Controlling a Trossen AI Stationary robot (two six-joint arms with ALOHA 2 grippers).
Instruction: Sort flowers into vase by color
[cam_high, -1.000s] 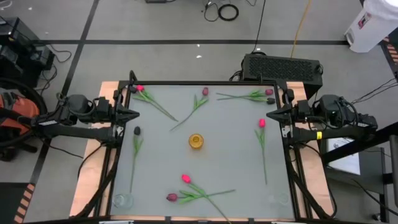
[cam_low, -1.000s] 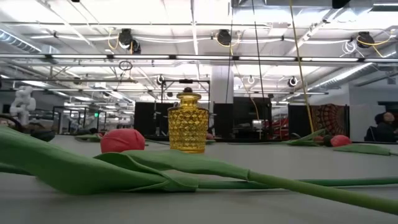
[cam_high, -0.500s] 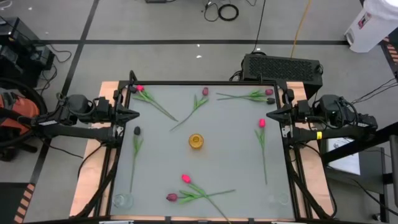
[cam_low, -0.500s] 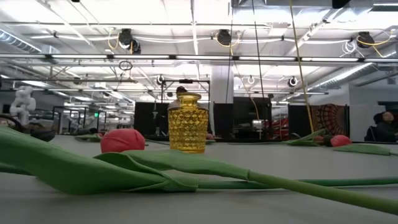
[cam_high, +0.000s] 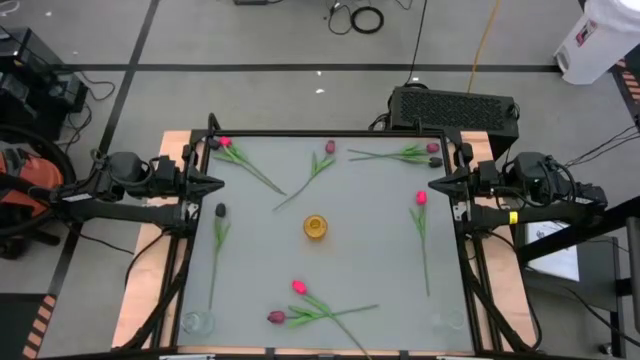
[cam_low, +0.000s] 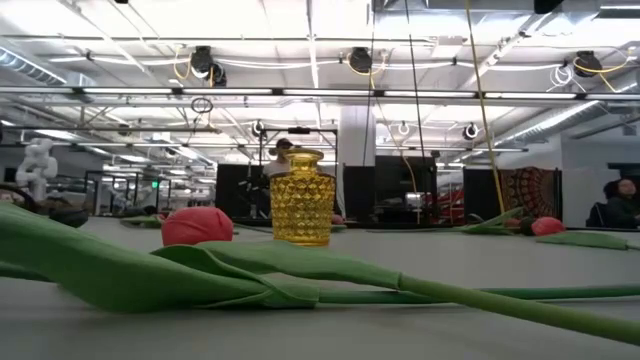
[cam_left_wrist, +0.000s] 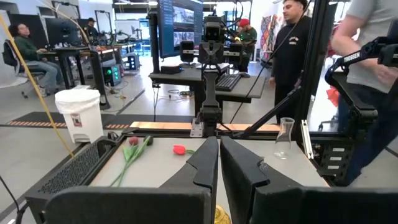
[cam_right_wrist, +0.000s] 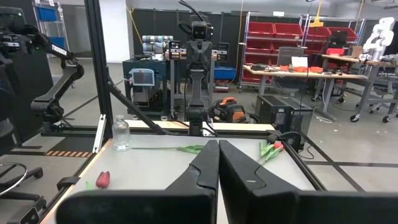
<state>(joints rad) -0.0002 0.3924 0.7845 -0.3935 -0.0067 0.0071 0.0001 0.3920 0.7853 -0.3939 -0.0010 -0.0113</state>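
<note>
Nothing on the table (cam_high: 360, 230) has moved: both grippers, left (cam_high: 218, 183) and right (cam_high: 434, 184), wait closed and empty at its edges, tulips (cam_high: 318, 168) scattered around the yellow vase (cam_high: 316, 227).

Yellow glass vase (cam_low: 303, 198) upright mid-table; red tulip head (cam_low: 197, 226) beside; green stem (cam_low: 420, 288) across foreground.

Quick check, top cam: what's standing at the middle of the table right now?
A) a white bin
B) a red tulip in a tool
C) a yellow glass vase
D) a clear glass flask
C: the yellow glass vase stands alone mid-table, with the tulips lying around it; the low view shows it upright and holding no stems.
</note>
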